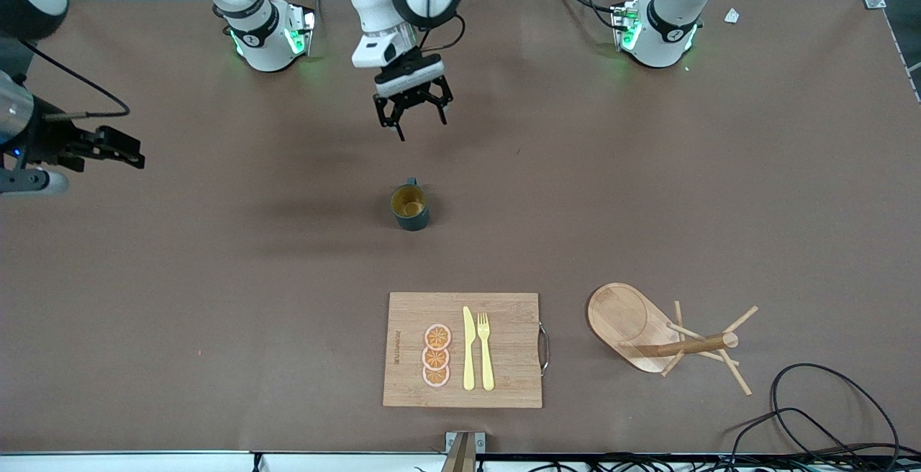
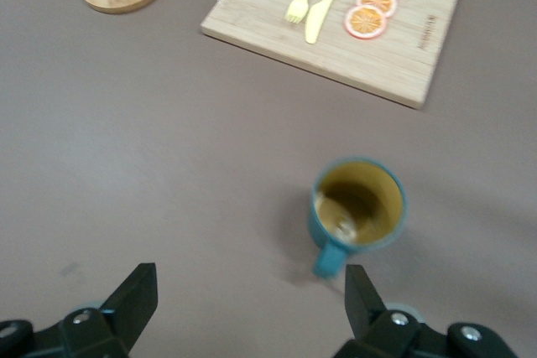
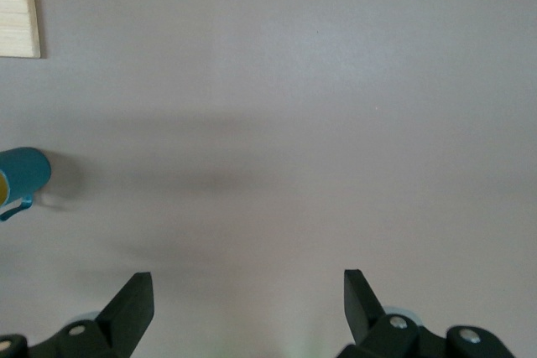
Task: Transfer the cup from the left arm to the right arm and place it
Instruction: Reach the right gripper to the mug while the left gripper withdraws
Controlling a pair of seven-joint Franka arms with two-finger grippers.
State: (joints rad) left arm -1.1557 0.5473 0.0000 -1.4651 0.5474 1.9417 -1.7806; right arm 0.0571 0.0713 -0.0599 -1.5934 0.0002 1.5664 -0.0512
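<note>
One cup (image 1: 410, 206) stands upright on the table (image 1: 216, 278), frame centre, directly below the left gripper (image 1: 415, 116), untouched, jaws apart. Right gripper (image 1: 108, 147), frame's left edge, moves, jaws spread, empty.

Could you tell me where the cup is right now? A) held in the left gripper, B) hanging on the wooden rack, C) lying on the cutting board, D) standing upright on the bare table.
D: the cup stands upright on the bare table, with the open left gripper above it and holding nothing.
</note>
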